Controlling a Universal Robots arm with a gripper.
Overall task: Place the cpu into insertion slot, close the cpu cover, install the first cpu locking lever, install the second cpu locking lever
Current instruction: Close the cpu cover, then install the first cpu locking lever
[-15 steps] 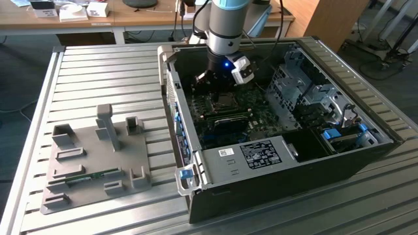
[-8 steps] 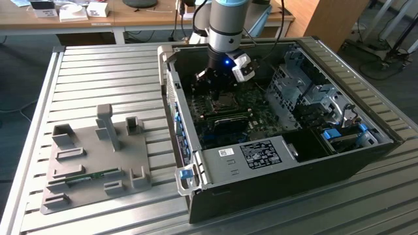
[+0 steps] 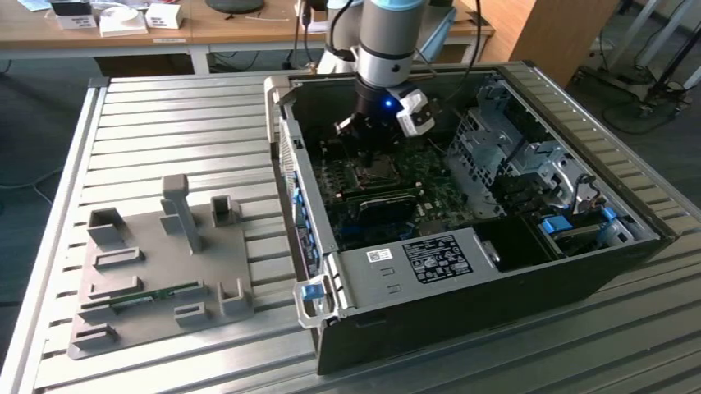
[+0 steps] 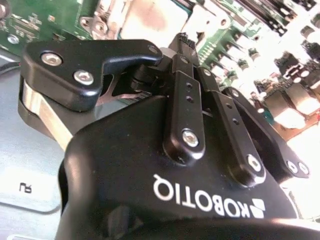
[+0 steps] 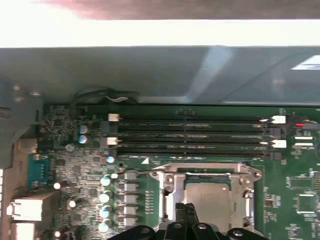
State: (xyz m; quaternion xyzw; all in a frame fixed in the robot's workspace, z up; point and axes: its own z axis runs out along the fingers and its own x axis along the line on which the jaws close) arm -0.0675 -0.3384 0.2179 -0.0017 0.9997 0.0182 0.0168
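Our pincer (image 5: 188, 209) is holding its fingers pressed together with nothing visible between them, right over the cpu (image 5: 212, 197). The cpu is lying under the lowered cpu cover (image 5: 169, 184) in the insertion slot (image 3: 380, 170), at six o'clock of the pincer in the exterior view. We are judging that a sideways slip could be scraping the green circuit board (image 5: 80, 165) or letting a locking lever spring free.

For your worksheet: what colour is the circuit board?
Green circuit board; first wrist view shows it best.

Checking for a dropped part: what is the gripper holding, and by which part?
Nothing that shows: the gripper is shut and empty, over the seated cpu.
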